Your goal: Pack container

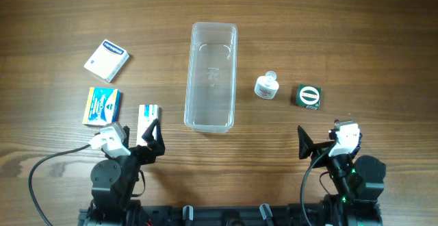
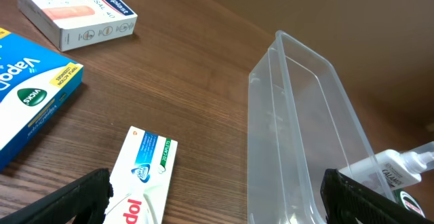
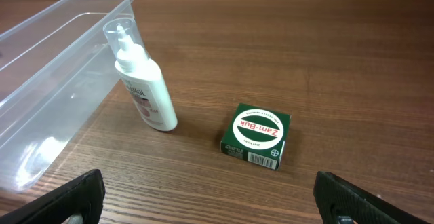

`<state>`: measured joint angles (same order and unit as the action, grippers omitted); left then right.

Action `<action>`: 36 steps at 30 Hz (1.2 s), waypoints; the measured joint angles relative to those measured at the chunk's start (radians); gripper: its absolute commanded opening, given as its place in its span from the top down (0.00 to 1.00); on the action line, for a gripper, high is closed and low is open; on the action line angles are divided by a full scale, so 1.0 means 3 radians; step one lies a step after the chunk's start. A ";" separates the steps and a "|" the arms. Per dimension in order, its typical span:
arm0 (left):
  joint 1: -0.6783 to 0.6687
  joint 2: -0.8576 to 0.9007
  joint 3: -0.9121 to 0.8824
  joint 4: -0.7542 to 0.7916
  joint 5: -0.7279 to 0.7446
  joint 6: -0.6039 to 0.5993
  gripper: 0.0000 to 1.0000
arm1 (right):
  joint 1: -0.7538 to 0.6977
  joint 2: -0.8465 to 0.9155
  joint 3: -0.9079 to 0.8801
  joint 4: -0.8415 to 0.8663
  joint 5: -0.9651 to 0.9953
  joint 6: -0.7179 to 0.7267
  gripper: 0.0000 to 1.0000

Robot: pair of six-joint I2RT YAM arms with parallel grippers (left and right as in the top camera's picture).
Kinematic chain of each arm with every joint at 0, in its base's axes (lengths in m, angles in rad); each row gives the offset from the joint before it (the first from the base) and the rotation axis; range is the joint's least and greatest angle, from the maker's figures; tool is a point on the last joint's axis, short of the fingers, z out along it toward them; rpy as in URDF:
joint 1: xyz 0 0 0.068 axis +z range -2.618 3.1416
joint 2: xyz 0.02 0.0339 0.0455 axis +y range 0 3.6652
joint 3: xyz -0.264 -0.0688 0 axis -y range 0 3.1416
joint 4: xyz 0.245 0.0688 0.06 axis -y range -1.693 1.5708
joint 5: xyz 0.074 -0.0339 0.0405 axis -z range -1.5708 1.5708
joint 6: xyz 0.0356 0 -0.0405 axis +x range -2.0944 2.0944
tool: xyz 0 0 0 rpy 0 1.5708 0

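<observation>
The clear plastic container (image 1: 211,82) lies empty at the table's middle, long side running front to back. It also shows in the left wrist view (image 2: 271,136) and the right wrist view (image 3: 61,68). My left gripper (image 1: 142,144) is open and empty near the front edge, over the near end of a white toothpaste box (image 2: 146,176), left of the container. My right gripper (image 1: 316,144) is open and empty, in front of a green Zam-Buk box (image 3: 258,136) and a white bottle (image 3: 146,81).
A white plaster box (image 1: 107,59) and a blue Vicks box (image 1: 102,106) lie at the left. The toothpaste box (image 1: 147,118) lies beside the Vicks box. The bottle (image 1: 267,86) and the green box (image 1: 310,96) sit right of the container.
</observation>
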<state>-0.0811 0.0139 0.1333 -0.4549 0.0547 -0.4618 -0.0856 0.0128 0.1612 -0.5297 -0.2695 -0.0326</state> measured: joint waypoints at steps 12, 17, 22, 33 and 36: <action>0.0000 0.0025 0.0000 -0.0001 0.0000 0.0001 0.00 | 0.0000 0.0004 0.0000 -0.0153 -0.0001 0.0000 0.00; 0.0000 0.0025 0.0000 -0.0001 0.0000 0.0001 0.00 | 0.0000 0.0003 0.0000 -0.0153 -0.0001 0.0000 0.00; 0.0000 0.0025 0.0000 -0.0001 0.0000 0.0001 0.00 | 0.0000 0.0003 0.0000 -0.0153 -0.0001 0.0000 0.00; 0.0000 0.0025 0.0000 -0.0001 0.0000 0.0001 0.00 | 0.0000 0.0003 0.0000 -0.0153 -0.0001 0.0000 0.00; 0.0000 0.0025 0.0000 -0.0001 0.0000 0.0001 0.00 | 0.0000 0.0003 0.0000 -0.0153 -0.0001 0.0000 0.00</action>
<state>-0.0811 0.0216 0.1333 -0.4553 0.0547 -0.4614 -0.0856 0.0135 0.1612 -0.5755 -0.2699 -0.0326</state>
